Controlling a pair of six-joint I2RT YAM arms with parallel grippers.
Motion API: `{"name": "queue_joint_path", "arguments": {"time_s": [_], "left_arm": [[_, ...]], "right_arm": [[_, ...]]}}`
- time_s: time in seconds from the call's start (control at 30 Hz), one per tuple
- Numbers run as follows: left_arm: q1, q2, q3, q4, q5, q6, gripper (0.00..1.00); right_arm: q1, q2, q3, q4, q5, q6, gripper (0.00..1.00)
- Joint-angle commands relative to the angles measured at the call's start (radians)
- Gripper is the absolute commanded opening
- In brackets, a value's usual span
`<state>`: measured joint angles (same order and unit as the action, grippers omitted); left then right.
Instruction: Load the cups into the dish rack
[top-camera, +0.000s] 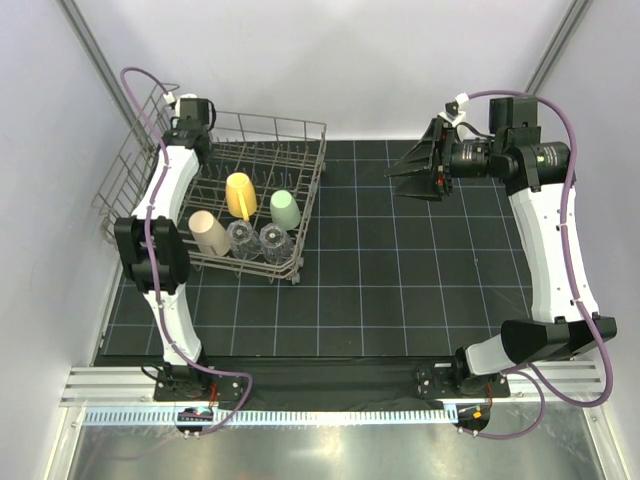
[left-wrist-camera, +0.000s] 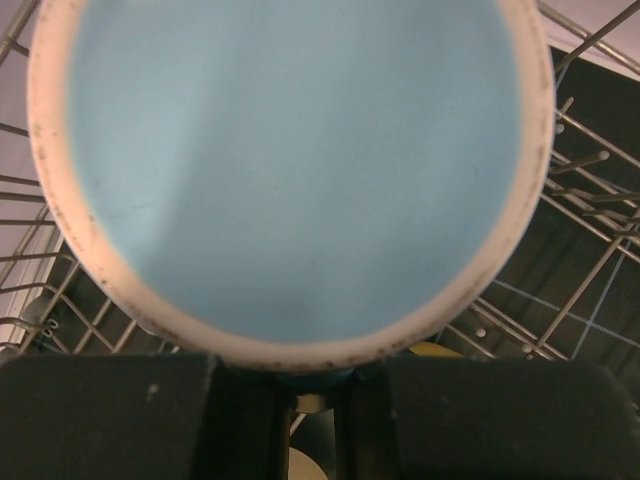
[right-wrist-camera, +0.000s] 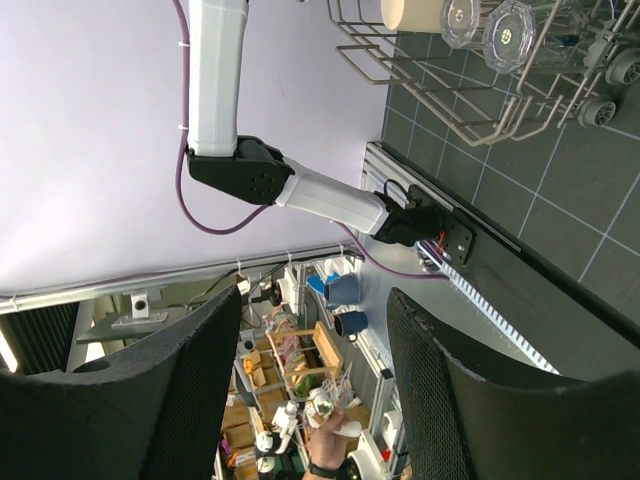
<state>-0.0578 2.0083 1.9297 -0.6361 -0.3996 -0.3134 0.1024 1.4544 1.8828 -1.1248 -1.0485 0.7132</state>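
Left claw (left-wrist-camera: 315, 395) grips the light-blue mug (left-wrist-camera: 290, 170) over the dish rack (top-camera: 313, 200); right claw (right-wrist-camera: 315, 330) hangs open, turned sideways.

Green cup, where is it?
Overhead view: the green cup is in the dish rack on the left side, just right of the yellow cup, behind a clear glass.

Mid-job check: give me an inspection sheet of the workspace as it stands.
Surface: black gridded mat.
Job's things: rack at left holds tan cup, yellow mug, green cup, two tumblers; blue mug held over the rack.
Clutter: nothing seen.
Grippers: left gripper shut on the blue mug; right gripper open, empty, raised far right.
Cables: purple cables along both arms.
Surroundings: white walls.
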Motion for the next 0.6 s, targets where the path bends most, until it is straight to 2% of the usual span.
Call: {"name": "queue_joint_path", "arguments": {"time_s": [0.0, 0.57], "left_arm": [[0.004, -0.003, 0.060, 0.042, -0.028, -0.035, 0.00], [0.009, 0.053, 0.080, -0.037, 0.030, -0.153, 0.00]], "right_arm": [[-0.006, 0.006, 0.004, 0.031, -0.004, 0.026, 0.62], [-0.013, 0.007, -0.028, 0.060, -0.007, 0.038, 0.62]]}}
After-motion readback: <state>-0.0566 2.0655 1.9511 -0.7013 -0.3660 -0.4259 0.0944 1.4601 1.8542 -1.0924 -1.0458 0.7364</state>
